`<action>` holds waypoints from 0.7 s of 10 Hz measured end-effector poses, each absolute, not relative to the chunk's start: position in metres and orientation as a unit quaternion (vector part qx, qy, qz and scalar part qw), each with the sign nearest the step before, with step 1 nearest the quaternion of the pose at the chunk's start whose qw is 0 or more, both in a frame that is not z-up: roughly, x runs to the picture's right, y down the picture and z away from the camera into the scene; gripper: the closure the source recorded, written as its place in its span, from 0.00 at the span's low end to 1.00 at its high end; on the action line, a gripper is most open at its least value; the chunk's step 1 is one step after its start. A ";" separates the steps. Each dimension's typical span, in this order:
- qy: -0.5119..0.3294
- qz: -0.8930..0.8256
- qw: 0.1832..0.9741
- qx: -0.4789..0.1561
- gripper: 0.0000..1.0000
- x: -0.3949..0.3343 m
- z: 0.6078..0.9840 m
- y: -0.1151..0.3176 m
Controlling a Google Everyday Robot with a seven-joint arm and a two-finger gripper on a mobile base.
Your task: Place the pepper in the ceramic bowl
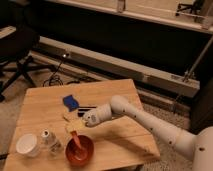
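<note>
The ceramic bowl (pixel 80 150), reddish-orange with a paler centre, stands near the front edge of the wooden table (pixel 117 95). My gripper (pixel 74 129) hangs just above the bowl's far rim, pointing nearly level to the left. It is letting go of the pepper (pixel 75 138), a slim orange piece whose lower end dips into the bowl's mouth. The white arm (pixel 145 120) reaches in from the right.
A blue flat item (pixel 70 102) and a black cylinder (pixel 86 108) lie behind the gripper. A clear small bottle (pixel 49 140) and a white cup (pixel 27 144) stand left of the bowl. An office chair (pixel 20 55) is at the far left.
</note>
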State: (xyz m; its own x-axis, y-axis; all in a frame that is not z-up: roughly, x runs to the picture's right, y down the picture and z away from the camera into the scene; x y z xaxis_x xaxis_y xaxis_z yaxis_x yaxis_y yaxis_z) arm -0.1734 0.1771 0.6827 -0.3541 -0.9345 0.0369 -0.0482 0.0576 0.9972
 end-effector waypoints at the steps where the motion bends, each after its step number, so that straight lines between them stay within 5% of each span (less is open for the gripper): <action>1: -0.605 -0.555 0.399 0.407 0.37 -0.173 0.684 0.177; 7: -0.604 -0.555 0.401 0.408 0.33 -0.173 0.685 0.177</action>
